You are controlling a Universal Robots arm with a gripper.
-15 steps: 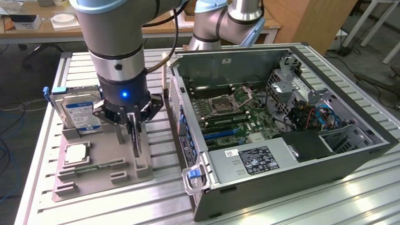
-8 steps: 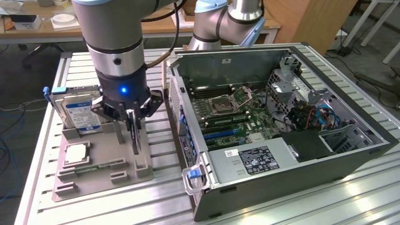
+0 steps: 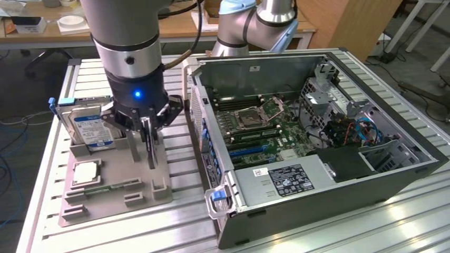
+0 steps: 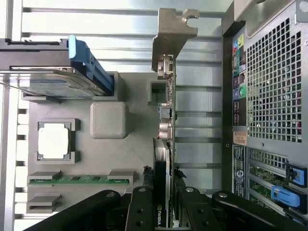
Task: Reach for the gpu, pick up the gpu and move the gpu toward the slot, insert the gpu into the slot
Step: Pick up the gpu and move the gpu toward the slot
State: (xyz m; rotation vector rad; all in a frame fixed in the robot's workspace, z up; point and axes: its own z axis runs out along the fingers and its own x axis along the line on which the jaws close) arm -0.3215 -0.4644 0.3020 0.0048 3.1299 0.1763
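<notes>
Ext. cam: high, angled down; tray (image 3: 116, 195) at the exterior view's left, case (image 3: 316, 174) at its right. Wrist cam: close, straight down. Both share tray, gpu (image 3: 149, 150), case's rear.

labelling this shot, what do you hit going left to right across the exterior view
hard drive → gpu, gripped by the claw → computer case
</notes>
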